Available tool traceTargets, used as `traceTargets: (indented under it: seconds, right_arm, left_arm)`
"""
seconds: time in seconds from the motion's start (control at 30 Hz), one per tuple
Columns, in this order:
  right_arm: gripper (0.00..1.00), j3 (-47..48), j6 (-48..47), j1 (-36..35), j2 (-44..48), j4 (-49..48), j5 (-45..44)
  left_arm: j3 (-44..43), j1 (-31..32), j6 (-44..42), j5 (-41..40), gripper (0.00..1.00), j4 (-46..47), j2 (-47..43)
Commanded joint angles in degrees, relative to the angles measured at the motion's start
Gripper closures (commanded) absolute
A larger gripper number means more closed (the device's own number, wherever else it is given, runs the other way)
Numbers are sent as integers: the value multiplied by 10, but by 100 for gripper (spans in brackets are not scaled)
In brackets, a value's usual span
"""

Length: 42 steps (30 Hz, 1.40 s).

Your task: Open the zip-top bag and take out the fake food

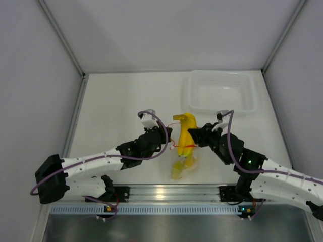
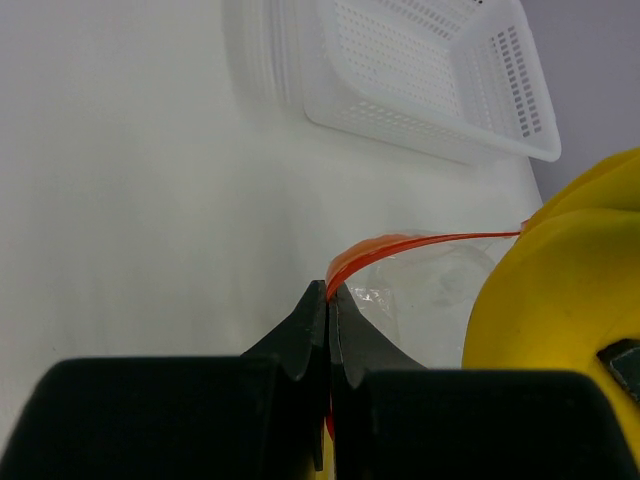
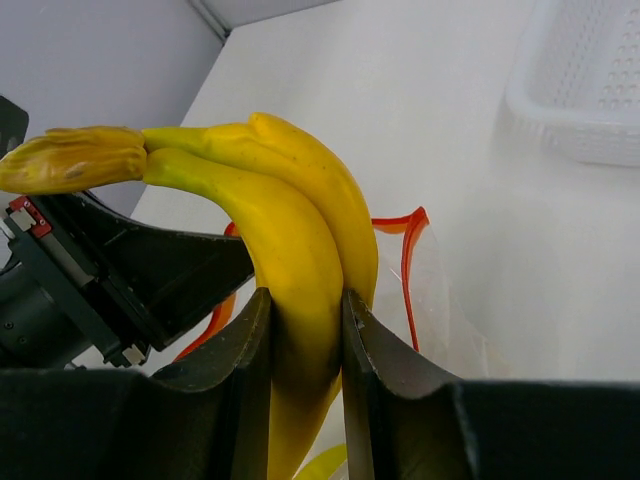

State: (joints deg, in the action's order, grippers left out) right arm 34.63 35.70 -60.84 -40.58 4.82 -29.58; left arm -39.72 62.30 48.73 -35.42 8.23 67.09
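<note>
Above the white table (image 1: 116, 101), with the clear tray (image 1: 222, 93) lying at 1 o'clock, the zip-top bag (image 2: 430, 285) hangs near the centre, toward 6 o'clock, with its mouth pulled apart. The banana bunch (image 1: 186, 132) stands mostly clear of the bag, stem end toward 12 o'clock, clenched between the jaws of the right gripper (image 3: 305, 300) at 3 o'clock of it. The left gripper (image 2: 330, 295), at 9 o'clock, is pinched tight on the orange-red zipper strip (image 2: 400, 240). The opening looks done and the banana's removal well under way. The smaller yellow-green fruit (image 1: 177, 170) appears to sit low in the bag, not yet taken out.
</note>
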Motion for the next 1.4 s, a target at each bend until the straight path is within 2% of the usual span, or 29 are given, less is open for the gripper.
traceTargets:
  seconds: [0.0, 0.17, 0.3, 0.4, 0.6, 0.73, 0.8, 0.93, 1.0, 1.07, 1.2, 1.37]
  right_arm:
    - [100, -6, -47, 1, 3, -132, -35]
    - [100, -23, -147, 1, -23, -176, -36]
    - [100, -61, -193, 2, -9, -283, -14]
    - [100, -68, -208, 2, -14, -355, 5]
    - [100, -54, -209, 5, -55, -431, 16]
    - [100, -57, -240, 5, -77, -507, -20]
    - [100, -45, -261, 8, -82, -510, -33]
    - [100, 20, -273, 33, -81, -441, -16]
    - [100, 92, -253, 71, -92, -329, -3]
    - [100, 166, -237, 111, -105, -248, 50]
    - [100, 256, -183, 252, -153, -87, 129]
    - [100, 323, -142, 391, -236, -16, 192]
  left_arm:
    - [-6, 1, 0, 15, 100, 32, -17]
    - [-5, 1, -8, 30, 100, 31, -42]
    - [-11, 1, -27, 37, 100, 30, -46]
    - [-20, 1, -27, 32, 100, 14, -46]
    - [-72, 0, -43, 47, 100, -32, -25]
    - [-85, 0, -50, 62, 100, -39, -22]
    - [-97, 0, -46, 53, 100, -55, -20]
    - [-107, -1, -27, 2, 100, -119, -15]
    - [-109, -9, -25, -11, 100, -134, -14]
    - [-106, -14, -25, -18, 100, -144, -21]
    - [-105, -36, -30, -7, 100, -153, -43]
    - [-102, -42, -40, -19, 100, -171, -80]
